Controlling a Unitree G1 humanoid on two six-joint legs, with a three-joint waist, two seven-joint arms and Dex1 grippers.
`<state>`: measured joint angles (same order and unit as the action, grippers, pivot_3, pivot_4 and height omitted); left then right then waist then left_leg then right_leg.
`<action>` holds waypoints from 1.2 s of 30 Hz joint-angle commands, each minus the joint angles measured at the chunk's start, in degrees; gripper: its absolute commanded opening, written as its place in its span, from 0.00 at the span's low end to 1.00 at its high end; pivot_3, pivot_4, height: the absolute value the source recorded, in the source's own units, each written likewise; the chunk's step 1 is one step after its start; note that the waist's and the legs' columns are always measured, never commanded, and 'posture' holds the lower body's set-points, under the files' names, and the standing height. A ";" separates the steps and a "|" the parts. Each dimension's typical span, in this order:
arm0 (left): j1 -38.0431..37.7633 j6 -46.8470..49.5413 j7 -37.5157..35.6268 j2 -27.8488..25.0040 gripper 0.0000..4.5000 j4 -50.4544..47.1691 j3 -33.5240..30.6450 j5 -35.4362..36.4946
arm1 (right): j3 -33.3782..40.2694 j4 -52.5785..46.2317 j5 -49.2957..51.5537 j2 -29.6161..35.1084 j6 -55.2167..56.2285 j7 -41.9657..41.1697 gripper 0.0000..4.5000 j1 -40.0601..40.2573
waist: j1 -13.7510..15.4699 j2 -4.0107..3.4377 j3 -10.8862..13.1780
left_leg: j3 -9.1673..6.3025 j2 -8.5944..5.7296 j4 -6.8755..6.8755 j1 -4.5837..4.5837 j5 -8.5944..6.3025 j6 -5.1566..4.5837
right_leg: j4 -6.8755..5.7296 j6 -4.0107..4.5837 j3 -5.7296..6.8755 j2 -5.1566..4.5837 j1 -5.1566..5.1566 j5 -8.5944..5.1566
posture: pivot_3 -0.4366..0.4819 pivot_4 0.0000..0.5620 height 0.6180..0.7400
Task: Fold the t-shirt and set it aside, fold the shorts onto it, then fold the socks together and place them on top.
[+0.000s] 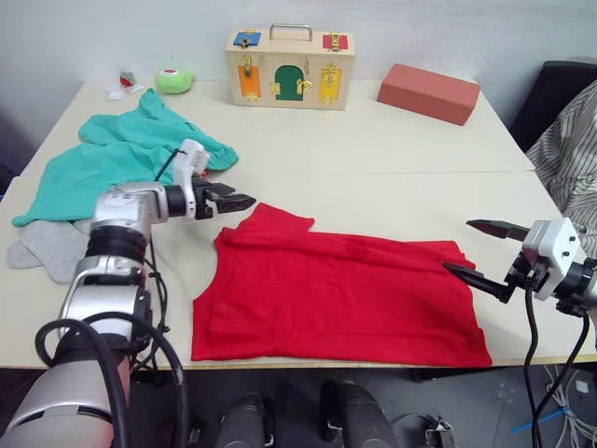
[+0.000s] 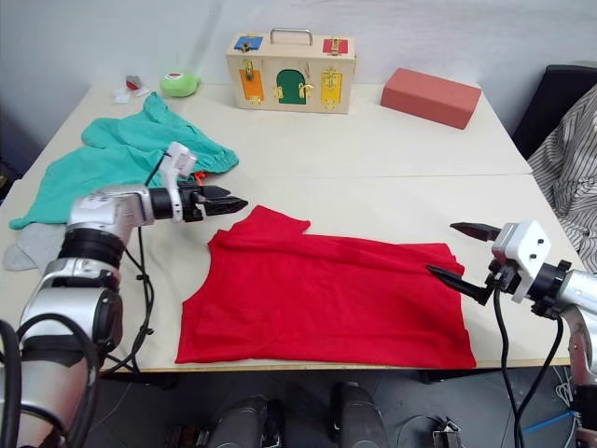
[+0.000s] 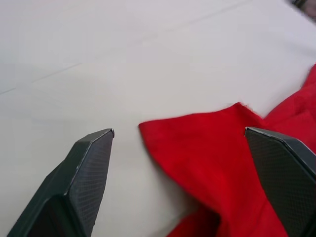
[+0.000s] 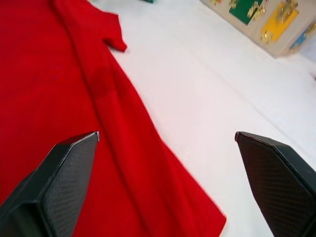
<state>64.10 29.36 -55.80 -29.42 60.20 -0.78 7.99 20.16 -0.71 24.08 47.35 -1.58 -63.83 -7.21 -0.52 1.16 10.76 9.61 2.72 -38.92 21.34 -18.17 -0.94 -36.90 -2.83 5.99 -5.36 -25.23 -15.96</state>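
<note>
T-shirt (image 1: 340, 294) lies flat on the table (image 1: 392, 159), near the front edge, roughly centred, spread into a wide rectangle; one sleeve sticks up at its far left corner. Looks partly folded, can't tell how many layers.

Left claw (image 1: 244, 200) open, empty, fingers spread, hovering just above the table beside that sleeve corner; in the left wrist view the sleeve tip sits between the two fingers (image 3: 81, 182), not pinched. Right claw (image 1: 483, 250) open too, empty, at the t-shirt's right edge; lower finger just over the cloth edge, upper one out over bare table. Right wrist view shows the red cloth edge running between its fingers (image 4: 54, 185), no contact visible.

Shorts (image 1: 112, 159) crumpled on the far-left part of the table, well apart from the t-shirt, behind the left arm. Socks (image 1: 48, 247) lie at the left table edge, just in front of the shorts, partly hidden by the arm, touching or overlapping the shorts' hem.

At the back of the table: wooden latch box (image 1: 290, 67) with handle, red brick-like block (image 1: 428, 92) to its right, small green round thing (image 1: 174, 80) to its left.
</note>
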 commanded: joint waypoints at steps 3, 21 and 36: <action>5.01 -5.62 5.93 3.69 0.99 8.71 1.45 -4.53 | -0.82 -6.82 2.03 -0.68 -2.49 2.73 1.00 -1.23 | 0.34 0.17 0.10 | 0.01 0.00 -0.09 0.11 0.00 0.00 | -0.09 0.00 0.02 -0.02 -0.12 0.00 | 0.48 0.27 1.00; 5.18 -17.02 8.36 9.50 0.25 13.30 2.23 -10.58 | 1.04 -11.08 4.03 -0.82 -4.26 5.23 1.00 3.49 | 0.50 0.20 0.10 | -0.04 -0.06 -0.15 0.11 -0.02 -0.17 | -0.11 -0.02 0.08 -0.13 -0.07 0.01 | 0.48 0.27 1.00; -1.18 -40.73 -17.71 5.53 0.00 7.32 -7.15 0.11 | 1.71 -11.66 4.88 -1.47 -4.09 5.46 1.00 8.18 | 0.35 0.23 0.12 | -0.01 -0.02 -0.13 0.12 -0.03 -0.16 | -0.09 -0.01 0.14 -0.08 -0.10 0.01 | 0.48 0.27 1.00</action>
<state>63.11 -9.53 -68.38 -23.04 70.09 -6.70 5.55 19.30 -10.79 27.78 46.25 -6.32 -58.47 0.70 -0.18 1.39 10.88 9.61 2.70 -39.06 21.46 -18.21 -1.11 -36.99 -2.84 6.13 -5.43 -25.33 -15.95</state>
